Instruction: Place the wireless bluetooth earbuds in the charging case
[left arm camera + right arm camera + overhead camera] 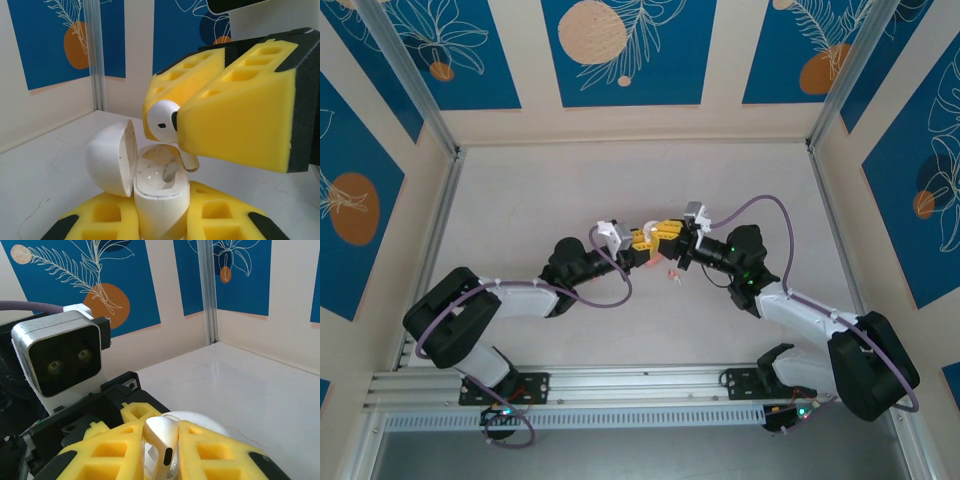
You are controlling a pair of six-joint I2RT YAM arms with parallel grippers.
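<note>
The right gripper (162, 442), pinching the glossy white earbud (161, 120), should ease its stem toward six o'clock into the open white plastic case (159, 187) clamped by the left gripper (162, 225).

White table (620, 180) ringed by blue floral panels (670, 60).

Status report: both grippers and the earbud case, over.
Left gripper shut on open pale rounded plastic charging case. Right gripper shut on small whitish stemmed earbud, stem over case's open top. Nothing between them.
</note>
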